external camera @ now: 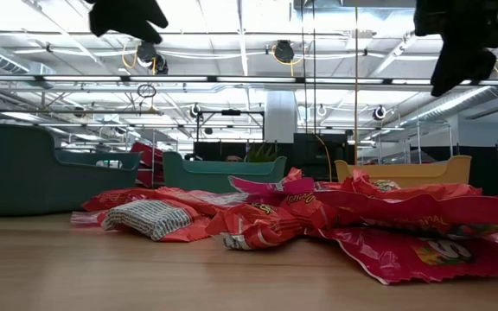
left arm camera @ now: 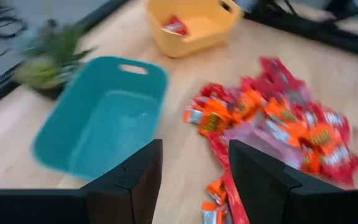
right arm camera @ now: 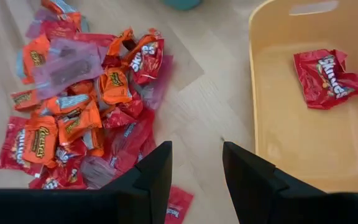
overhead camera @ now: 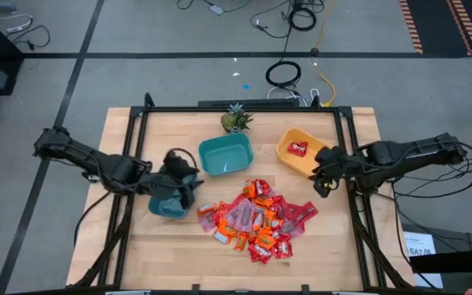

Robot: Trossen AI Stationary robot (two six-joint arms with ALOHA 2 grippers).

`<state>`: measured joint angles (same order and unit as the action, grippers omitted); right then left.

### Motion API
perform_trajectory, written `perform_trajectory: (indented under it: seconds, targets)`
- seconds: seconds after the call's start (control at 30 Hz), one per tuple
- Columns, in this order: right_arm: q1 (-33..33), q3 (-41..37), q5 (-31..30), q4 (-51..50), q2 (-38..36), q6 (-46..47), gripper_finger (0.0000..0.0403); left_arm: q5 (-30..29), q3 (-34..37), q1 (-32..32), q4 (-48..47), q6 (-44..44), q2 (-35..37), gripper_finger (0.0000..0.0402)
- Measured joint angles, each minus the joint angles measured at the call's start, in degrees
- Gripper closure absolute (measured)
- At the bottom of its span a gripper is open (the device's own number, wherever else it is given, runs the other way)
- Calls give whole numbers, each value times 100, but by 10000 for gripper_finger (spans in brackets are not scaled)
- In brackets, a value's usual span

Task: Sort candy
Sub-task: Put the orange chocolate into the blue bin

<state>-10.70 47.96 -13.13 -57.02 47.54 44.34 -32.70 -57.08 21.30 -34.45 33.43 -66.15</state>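
The candy (overhead camera: 256, 220) lies in a loose heap on the wooden table (overhead camera: 129, 131), near its front middle. Red, orange and pink-purple wrappers overlap one another there. Taking this heap as the landmark: one red candy (overhead camera: 297, 149) lies apart from it, inside the yellow bowl (overhead camera: 287, 157), which stands behind the heap and to its right. The rest of that bowl's floor is bare.

Directly behind the heap stands a teal bowl (overhead camera: 226, 155), with nothing visible inside it. A second, darker teal bowl (overhead camera: 167, 205) sits just left of the heap, partly hidden under the left arm. Behind the middle teal bowl, farther from the heap, a small green plant (overhead camera: 235, 120) stands at the table's back edge.

The left gripper (left arm camera: 191, 180) hangs above the table just left of the heap, over the darker teal bowl. Its fingers (left arm camera: 135, 177) are spread apart with nothing between them.

The right gripper (right arm camera: 196, 174) hangs to the right of the heap, above the bare wood between the heap and the yellow bowl. Its fingers (right arm camera: 154, 174) are parted too and hold nothing.

From table height, both grippers show as dark shapes well above the candy.
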Motion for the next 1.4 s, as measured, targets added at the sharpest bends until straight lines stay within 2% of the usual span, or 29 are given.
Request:
perform_trajectory:
  seconds: [0.17,0.3,0.47,0.67,0.77,0.9,1.0,1.17,1.4]
  targets:
    - [2,-43,-1,4,-492,-322,268,148,0,5,576,-226,-466,208]
    - [2,-41,-2,5,-752,-443,268,389,0,4,607,216,-876,208]
    - [4,-42,-3,5,-847,-604,268,861,0,4,664,379,-1419,208]
    - [4,-41,2,33,-841,-759,268,1045,0,-28,648,405,-2019,208]
    - [4,-41,111,33,-839,-871,268,1210,0,-174,621,840,-2346,208]
    - [7,-41,259,36,-838,-952,268,1917,0,-404,496,1419,-2742,208]
    - [9,-41,310,36,-838,-1000,268,2361,0,-499,488,1431,-2983,208]
    - [9,-41,421,40,-838,-1010,268,2668,0,-555,495,1430,-3208,208]
    - [9,-41,428,42,-838,-1010,268,2692,0,-555,130,1431,-3218,208]
